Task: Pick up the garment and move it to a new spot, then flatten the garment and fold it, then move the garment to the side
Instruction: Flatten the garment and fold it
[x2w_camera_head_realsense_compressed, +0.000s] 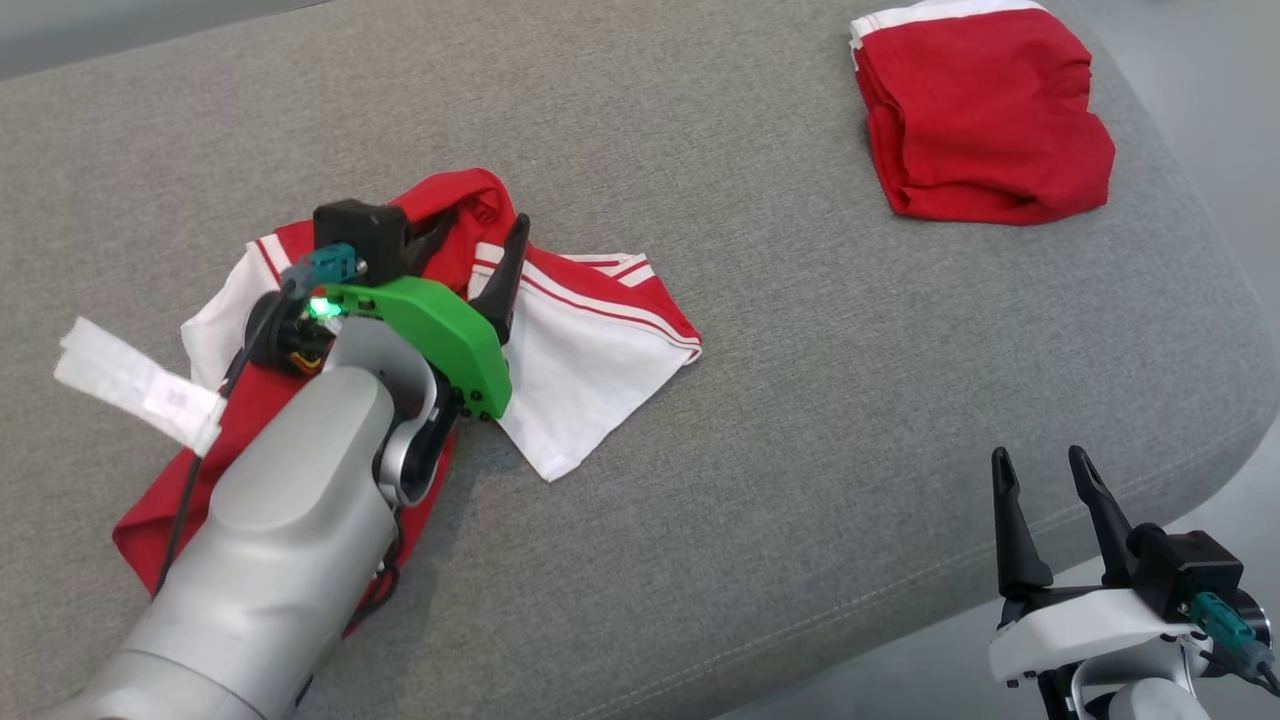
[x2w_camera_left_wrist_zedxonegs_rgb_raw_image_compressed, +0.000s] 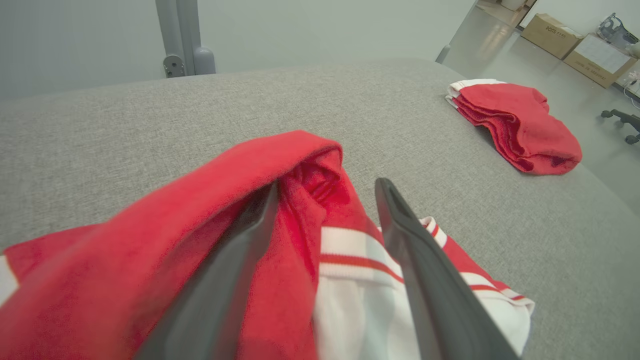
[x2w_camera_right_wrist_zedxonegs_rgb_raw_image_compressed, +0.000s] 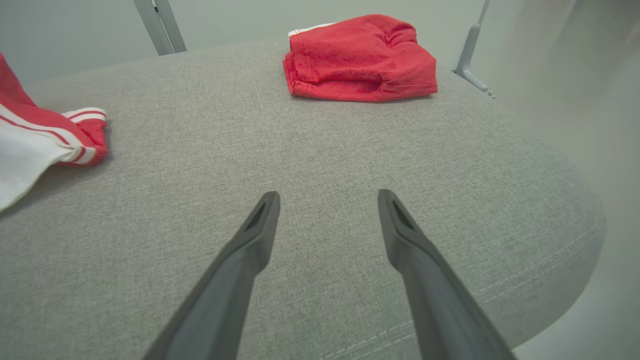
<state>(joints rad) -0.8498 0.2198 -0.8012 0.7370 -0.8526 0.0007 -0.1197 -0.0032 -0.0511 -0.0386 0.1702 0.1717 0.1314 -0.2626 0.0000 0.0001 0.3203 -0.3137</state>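
The garment (x2w_camera_head_realsense_compressed: 580, 370) is a crumpled red piece with white panels and red-and-white striped trim, lying on the left half of the grey padded surface (x2w_camera_head_realsense_compressed: 800, 420). My left gripper (x2w_camera_head_realsense_compressed: 480, 228) hovers over its raised red fold, open. In the left wrist view the fold of the garment (x2w_camera_left_wrist_zedxonegs_rgb_raw_image_compressed: 150, 235) bulges up between the spread fingers of the left gripper (x2w_camera_left_wrist_zedxonegs_rgb_raw_image_compressed: 327, 186), and neither finger pinches it. My right gripper (x2w_camera_head_realsense_compressed: 1039, 455) stands open and empty near the front right edge. The right wrist view has the right gripper (x2w_camera_right_wrist_zedxonegs_rgb_raw_image_compressed: 328, 194) over bare grey fabric, with the garment (x2w_camera_right_wrist_zedxonegs_rgb_raw_image_compressed: 30, 145) at far left.
A second red garment (x2w_camera_head_realsense_compressed: 985, 120), folded, lies at the far right corner. A white paper tag (x2w_camera_head_realsense_compressed: 130, 385) sticks out from my left arm's cable. The surface's rounded edge drops off at the right. Cardboard boxes (x2w_camera_left_wrist_zedxonegs_rgb_raw_image_compressed: 550, 27) and a chair base (x2w_camera_left_wrist_zedxonegs_rgb_raw_image_compressed: 622, 120) stand on the floor beyond.
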